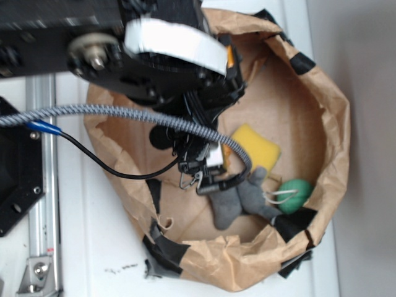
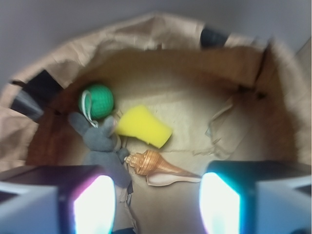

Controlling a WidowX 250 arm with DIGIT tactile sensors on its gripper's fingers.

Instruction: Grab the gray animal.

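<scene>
Nothing grabbed yet, so basically the whole job is still ahead. The gripper (image 2: 153, 204) hangs wide open and empty over the brown paper bag (image 2: 146, 34). The gray animal (image 2: 100, 141) lies on the bag floor near the front, touching the green ball (image 2: 97, 100), with the yellow sponge (image 2: 144, 126) and seashell (image 2: 156, 163) just beside it. Still needs lining up, dropping and closing.
</scene>
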